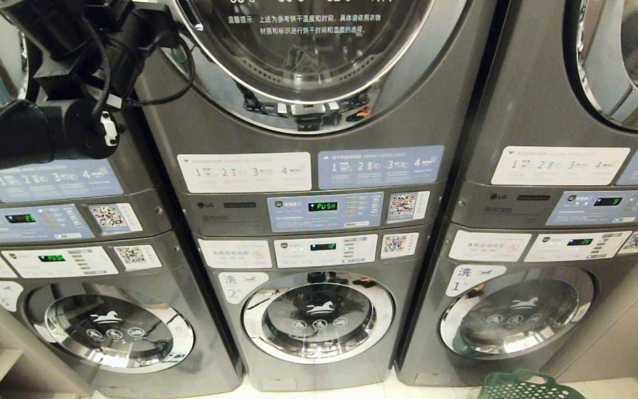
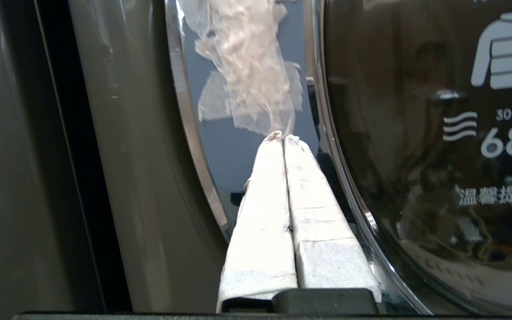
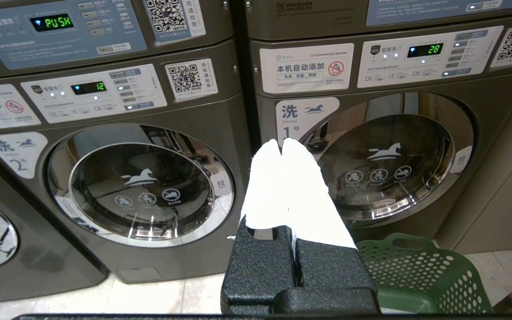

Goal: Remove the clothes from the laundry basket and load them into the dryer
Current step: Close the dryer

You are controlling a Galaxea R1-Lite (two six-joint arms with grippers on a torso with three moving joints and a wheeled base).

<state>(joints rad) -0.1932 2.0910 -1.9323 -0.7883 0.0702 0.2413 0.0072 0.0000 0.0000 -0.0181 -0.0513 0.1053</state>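
The middle dryer's round glass door (image 1: 308,55) is closed above the panel reading PUSH. My left arm (image 1: 83,61) is raised at that door's left edge. In the left wrist view, my left gripper (image 2: 283,137) is shut and empty, with its white-wrapped tips against the door's chrome rim (image 2: 194,146), beside the dark glass (image 2: 416,133). The green laundry basket (image 1: 524,385) sits on the floor at the lower right. My right gripper (image 3: 281,144) hangs low and shut, holding nothing, with the basket (image 3: 420,275) just beside it. No clothes show in any view.
Three grey stacked machines stand side by side, with washer 2 (image 1: 316,316) and washer 1 (image 1: 515,313) below, both doors closed. A beige wall (image 3: 505,186) bounds the right side. Pale floor tiles (image 3: 162,298) run in front.
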